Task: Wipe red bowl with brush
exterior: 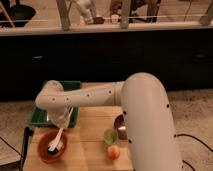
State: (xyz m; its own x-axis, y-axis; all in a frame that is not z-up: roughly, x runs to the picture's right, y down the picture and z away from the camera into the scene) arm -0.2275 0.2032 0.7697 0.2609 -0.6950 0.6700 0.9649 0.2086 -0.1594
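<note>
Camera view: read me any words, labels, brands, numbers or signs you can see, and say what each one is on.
None can be read.
No text shows on the arm, on the gripper above the red bowl, on the brush, on the tray or on the table.

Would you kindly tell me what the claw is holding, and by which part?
The claw holds the brush by its white handle's top end, bristles in the red bowl.
</note>
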